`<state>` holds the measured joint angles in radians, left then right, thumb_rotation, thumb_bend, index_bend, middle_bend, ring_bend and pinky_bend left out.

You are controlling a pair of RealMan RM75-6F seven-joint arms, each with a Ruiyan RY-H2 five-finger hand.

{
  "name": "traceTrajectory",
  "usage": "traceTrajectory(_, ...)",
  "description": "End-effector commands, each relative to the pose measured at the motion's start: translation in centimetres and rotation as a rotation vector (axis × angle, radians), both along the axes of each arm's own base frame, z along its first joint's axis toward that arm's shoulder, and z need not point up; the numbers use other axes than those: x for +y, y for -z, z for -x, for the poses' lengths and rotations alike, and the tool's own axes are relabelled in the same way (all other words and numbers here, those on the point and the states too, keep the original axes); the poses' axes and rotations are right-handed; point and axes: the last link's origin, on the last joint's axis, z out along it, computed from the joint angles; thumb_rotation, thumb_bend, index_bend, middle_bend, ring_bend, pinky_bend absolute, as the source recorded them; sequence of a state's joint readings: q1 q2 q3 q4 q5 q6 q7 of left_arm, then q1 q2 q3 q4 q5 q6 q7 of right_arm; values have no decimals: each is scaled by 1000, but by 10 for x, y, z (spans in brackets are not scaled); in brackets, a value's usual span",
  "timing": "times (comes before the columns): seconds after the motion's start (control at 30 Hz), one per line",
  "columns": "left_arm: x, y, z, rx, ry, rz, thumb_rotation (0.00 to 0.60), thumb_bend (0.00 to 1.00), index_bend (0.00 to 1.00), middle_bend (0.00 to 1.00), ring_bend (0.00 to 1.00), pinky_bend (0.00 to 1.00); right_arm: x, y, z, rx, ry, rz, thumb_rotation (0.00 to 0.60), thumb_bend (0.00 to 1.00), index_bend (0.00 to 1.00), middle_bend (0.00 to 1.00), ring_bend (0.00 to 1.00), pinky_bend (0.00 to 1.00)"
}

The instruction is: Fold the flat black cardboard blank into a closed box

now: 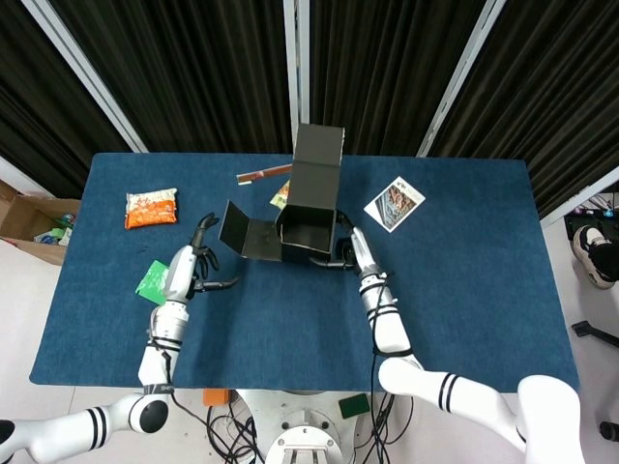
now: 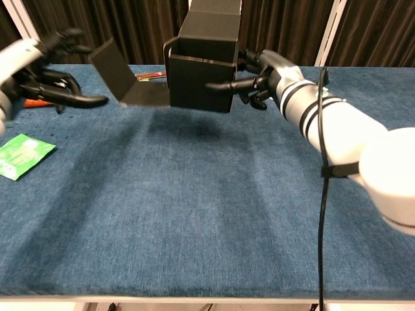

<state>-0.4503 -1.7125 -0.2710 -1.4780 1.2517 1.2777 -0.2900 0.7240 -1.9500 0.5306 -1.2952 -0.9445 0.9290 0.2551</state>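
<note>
Gripping the half-formed black box [image 1: 308, 230] by its right wall, the right hand [image 1: 350, 249] has its fingers curled against the cardboard, one finger [image 2: 224, 84] lying straight across the near face. The box is lifted off the blue tabletop [image 1: 464, 290], as the chest view shows by the shadow beneath it. Its top is open toward the camera, and a tall lid panel [image 1: 318, 172] stands up from the box's back wall. On the side opposite the right hand, a loose flap [image 1: 248, 232] juts out from the box, bent upward at its outer end.

Out beyond that flap, the left hand [image 1: 191, 269] is clear of the cardboard, fingers spread and holding nothing; it is blurred in the chest view. Just beside the left hand, on its outer side, lies a green packet [image 1: 155, 282], and farther from it toward the back edge an orange snack bag [image 1: 151, 207]. Past the right hand, to its outer side, a printed card [image 1: 394, 203] rests flat on the tabletop.
</note>
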Motion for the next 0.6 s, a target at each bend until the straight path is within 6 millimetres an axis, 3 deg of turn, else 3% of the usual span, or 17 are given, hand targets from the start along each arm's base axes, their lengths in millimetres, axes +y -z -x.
traceTrajectory(0.03, -10, -8, 12, 45, 45, -57, 600, 0, 247, 290, 651, 801, -6, -18, -3, -126, 15, -19, 600, 157, 229, 390, 770, 1000)
traceTrajectory(0.13, -20, -5, 17, 108, 107, -37, 600, 0, 403, 400, 686, 838, -7, -29, -6, -194, 10, -34, 600, 157, 229, 391, 769, 1000)
traceTrajectory(0.3, -27, 7, 21, 246, 243, 56, 600, 0, 446, 453, 727, 888, -1, -38, -11, -260, -16, -86, 600, 157, 229, 390, 769, 1000)
traceTrajectory(0.6, 11, 2, 2, 277, 379, -16, 600, 74, 445, 429, 733, 909, 25, -31, -11, -247, -78, -173, 600, 157, 229, 390, 769, 1000)
